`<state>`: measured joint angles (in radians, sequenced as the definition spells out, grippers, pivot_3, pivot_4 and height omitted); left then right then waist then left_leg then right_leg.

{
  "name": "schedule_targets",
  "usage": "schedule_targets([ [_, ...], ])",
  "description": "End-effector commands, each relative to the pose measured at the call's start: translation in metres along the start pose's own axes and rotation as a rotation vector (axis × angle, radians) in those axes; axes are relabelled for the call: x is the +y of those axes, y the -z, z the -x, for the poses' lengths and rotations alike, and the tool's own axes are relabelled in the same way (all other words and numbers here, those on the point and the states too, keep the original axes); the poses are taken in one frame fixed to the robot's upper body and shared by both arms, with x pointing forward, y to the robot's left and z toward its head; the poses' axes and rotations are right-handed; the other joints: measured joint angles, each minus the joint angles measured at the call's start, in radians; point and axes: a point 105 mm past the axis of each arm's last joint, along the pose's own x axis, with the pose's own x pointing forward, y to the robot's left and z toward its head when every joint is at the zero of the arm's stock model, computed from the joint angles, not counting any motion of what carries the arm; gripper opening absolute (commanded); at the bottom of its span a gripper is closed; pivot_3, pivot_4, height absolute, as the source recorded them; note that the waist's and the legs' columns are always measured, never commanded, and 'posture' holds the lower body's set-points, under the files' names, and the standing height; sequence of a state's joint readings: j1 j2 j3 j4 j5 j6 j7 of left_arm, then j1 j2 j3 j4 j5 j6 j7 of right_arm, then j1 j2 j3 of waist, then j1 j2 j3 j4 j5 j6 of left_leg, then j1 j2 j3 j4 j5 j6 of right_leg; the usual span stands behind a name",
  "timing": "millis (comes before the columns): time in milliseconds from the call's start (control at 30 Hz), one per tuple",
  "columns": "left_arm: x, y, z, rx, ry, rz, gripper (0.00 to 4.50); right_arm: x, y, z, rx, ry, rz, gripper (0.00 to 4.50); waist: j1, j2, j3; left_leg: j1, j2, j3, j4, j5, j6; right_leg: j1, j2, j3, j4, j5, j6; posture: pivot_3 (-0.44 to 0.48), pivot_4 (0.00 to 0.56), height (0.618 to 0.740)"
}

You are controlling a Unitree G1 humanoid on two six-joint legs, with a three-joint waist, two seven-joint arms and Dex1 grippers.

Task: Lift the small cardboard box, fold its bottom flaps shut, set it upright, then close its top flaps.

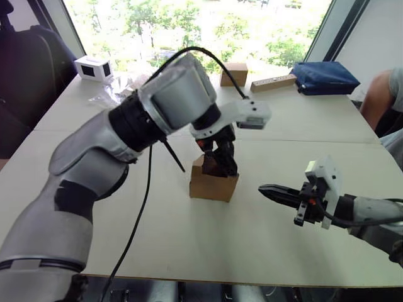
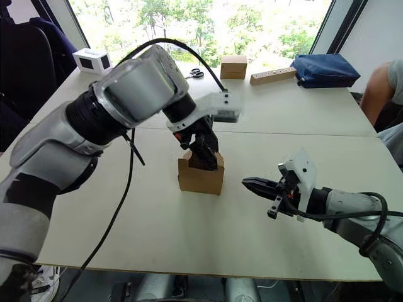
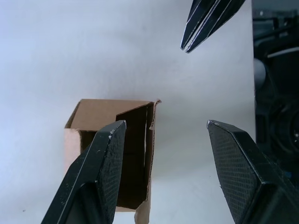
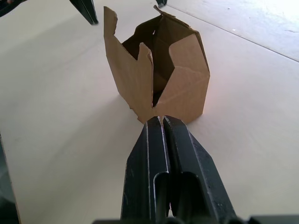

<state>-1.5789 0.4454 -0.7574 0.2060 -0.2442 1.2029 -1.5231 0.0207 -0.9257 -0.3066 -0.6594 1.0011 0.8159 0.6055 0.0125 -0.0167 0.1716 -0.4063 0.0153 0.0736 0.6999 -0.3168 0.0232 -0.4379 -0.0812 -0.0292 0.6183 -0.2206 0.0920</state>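
The small cardboard box (image 1: 214, 184) stands upright mid-table, its open side facing up. Its top flaps (image 4: 180, 51) stand raised and spread, so the hollow inside shows. My left gripper (image 1: 220, 162) points down at a slant over the box and is partly open. In the left wrist view one finger (image 3: 100, 168) hangs over the box's opening and the other lies beyond its side wall. My right gripper (image 1: 264, 187) is shut and empty. It hovers well above the table a short way to the right of the box, tips aimed at the box's side.
At the far edge sit a squarer brown box (image 1: 234, 73), a long tan bar-shaped box (image 1: 272, 82), a blue bag (image 1: 324, 77), a white device (image 1: 93, 68) and scissors (image 2: 195, 73). A person's arm (image 1: 381, 94) shows at the right edge.
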Motion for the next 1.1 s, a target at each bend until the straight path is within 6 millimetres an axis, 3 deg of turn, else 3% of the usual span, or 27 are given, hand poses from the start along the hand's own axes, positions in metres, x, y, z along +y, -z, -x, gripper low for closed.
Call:
schedule_targets([
  [33,0.014,-0.015,0.035,-0.251,-0.048,-0.003,2.81,-0.010,-0.020,0.002,-0.090,0.006,0.047,0.00,-0.002,0.000,0.000,0.000,0.000,0.001,0.001,0.000,0.000,-0.001,0.000,0.001,0.001,0.000,0.000,0.000,0.150,0.740],
  [100,0.032,-0.018,0.069,-0.612,-0.117,0.009,2.81,-0.018,-0.025,-0.001,-0.109,0.009,0.059,0.00,-0.002,0.001,-0.001,0.000,0.000,0.001,0.001,0.000,0.000,-0.001,0.000,0.001,0.001,0.001,0.001,0.000,0.150,0.740],
  [133,0.036,-0.008,0.088,-0.778,-0.145,0.009,2.81,-0.021,-0.027,-0.003,-0.115,0.007,0.065,0.00,-0.004,0.001,-0.001,0.000,0.001,0.001,0.000,0.000,0.000,-0.001,0.000,0.001,0.002,0.001,0.001,0.000,0.150,0.740],
  [167,0.038,0.001,0.101,-0.882,-0.171,0.007,2.81,-0.023,-0.028,-0.004,-0.118,0.005,0.069,0.00,-0.008,0.001,-0.001,0.000,0.001,0.001,0.001,0.000,0.000,-0.002,-0.001,0.001,0.003,0.001,0.002,0.000,0.150,0.740],
  [233,0.037,0.026,0.106,-0.904,-0.245,-0.020,2.81,-0.025,-0.035,-0.007,-0.140,-0.005,0.076,0.00,-0.018,0.001,0.000,0.000,0.001,0.001,0.000,0.000,-0.001,-0.004,-0.001,0.001,0.008,0.001,0.002,0.000,0.150,0.740],
  [300,0.034,0.063,0.100,-0.841,-0.290,0.020,2.81,-0.027,-0.041,-0.009,-0.155,-0.026,0.079,0.00,-0.023,0.001,0.000,0.000,0.001,0.001,0.000,0.001,-0.002,-0.005,-0.001,0.000,0.010,0.001,0.001,0.000,0.150,0.740],
  [333,0.033,0.078,0.099,-0.840,-0.308,0.062,2.60,-0.031,-0.043,-0.011,-0.158,-0.024,0.083,0.00,-0.023,0.001,0.000,0.000,0.001,0.001,0.000,0.003,-0.006,-0.005,-0.001,0.000,0.011,0.001,0.001,0.000,0.150,0.740],
  [433,0.020,0.101,0.098,-0.890,-0.325,0.083,1.99,-0.039,-0.043,-0.017,-0.155,-0.029,0.092,0.00,-0.017,0.000,0.000,0.000,0.001,0.001,0.000,0.004,-0.006,-0.005,-0.002,0.000,0.011,0.001,0.001,0.000,0.150,0.740],
  [533,0.014,0.127,0.079,-0.844,-0.329,0.126,0.64,-0.038,-0.037,-0.027,-0.122,-0.083,0.098,0.00,-0.003,0.000,0.000,0.000,0.000,0.001,0.001,0.003,-0.005,-0.004,-0.003,0.000,0.011,0.001,0.001,0.000,0.150,0.740],
  [600,0.010,0.132,0.065,-0.820,-0.324,0.125,0.07,-0.034,-0.037,-0.035,-0.109,-0.130,0.110,0.00,0.003,0.000,0.000,0.000,-0.001,0.001,0.001,0.003,-0.005,-0.004,-0.004,0.000,0.011,0.001,0.001,0.000,0.150,0.740],
  [867,0.005,0.132,0.035,-0.767,-0.273,0.100,0.07,-0.032,-0.035,-0.048,-0.060,-0.182,0.165,0.00,0.000,0.000,0.000,0.000,-0.002,0.001,0.001,0.003,-0.005,-0.003,-0.005,-0.001,0.011,0.001,0.001,0.000,0.150,0.740],
  [1100,0.020,0.133,0.001,-0.653,-0.230,0.052,0.07,-0.030,-0.027,-0.063,0.000,-0.218,0.213,0.00,0.000,0.000,-0.001,0.001,-0.004,0.002,0.001,0.003,-0.005,-0.003,-0.004,-0.001,0.011,0.001,0.001,0.000,0.150,0.740],
])
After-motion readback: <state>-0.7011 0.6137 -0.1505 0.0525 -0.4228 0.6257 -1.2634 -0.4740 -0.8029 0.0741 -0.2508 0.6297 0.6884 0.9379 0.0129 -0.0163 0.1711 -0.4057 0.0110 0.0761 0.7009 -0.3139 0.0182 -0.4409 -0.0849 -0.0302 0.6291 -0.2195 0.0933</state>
